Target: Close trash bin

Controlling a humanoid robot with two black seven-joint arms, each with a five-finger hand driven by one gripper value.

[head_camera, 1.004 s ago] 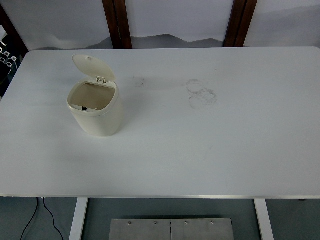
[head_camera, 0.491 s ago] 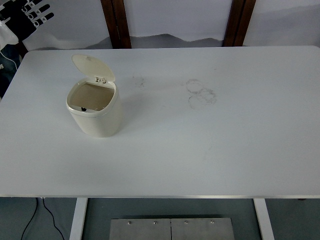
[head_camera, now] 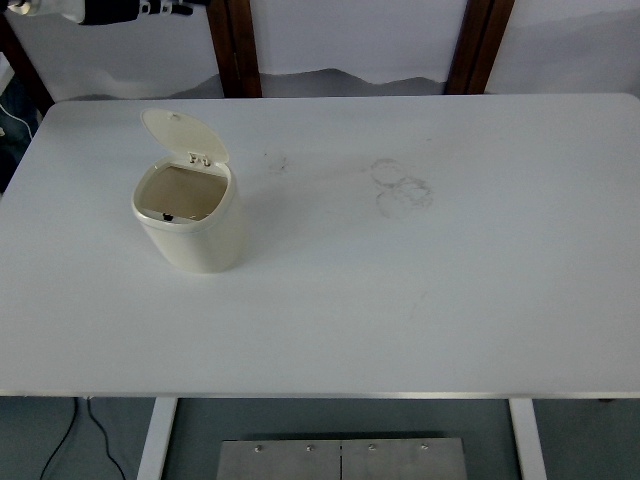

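White table (head_camera: 420,300) is carrying the bin (head_camera: 190,225) at left-centre, lid (head_camera: 183,136) standing open, tilted back. Grey smudges (head_camera: 402,187) are sitting to its right. My left hand (head_camera: 130,10) is showing at top left; finger state unreadable.

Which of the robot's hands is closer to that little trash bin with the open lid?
The left. Only the left hand shows, up at the picture's top-left corner, beyond the table's far edge and well behind the trash bin. The right hand is not in view at all.
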